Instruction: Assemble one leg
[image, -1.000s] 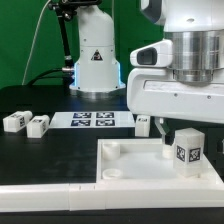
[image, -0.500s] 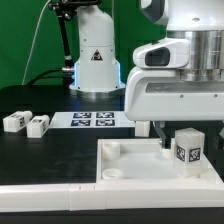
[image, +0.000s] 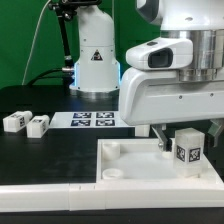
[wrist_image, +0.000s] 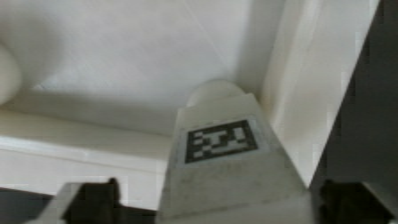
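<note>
A small white leg (image: 187, 150) with a black-and-white tag stands upright on the large white panel (image: 120, 165), near its front corner at the exterior view's right. My gripper (image: 178, 138) hangs right over it, and one dark finger shows beside the leg. In the wrist view the leg (wrist_image: 228, 150) sits between my two dark fingertips (wrist_image: 89, 198). There is a gap on one side and the other finger lies close to the leg's edge. The jaws stand open around the leg.
Two more legs (image: 14, 122) (image: 38, 125) lie on the black table at the exterior view's left. A third leg (image: 143, 123) stands by the marker board (image: 92, 119). The arm's base (image: 97, 55) stands behind. The panel has raised rims and round corner sockets (image: 112, 150).
My hand has shifted and turned toward the exterior view's left above the panel. The leg under it has stayed in place.
</note>
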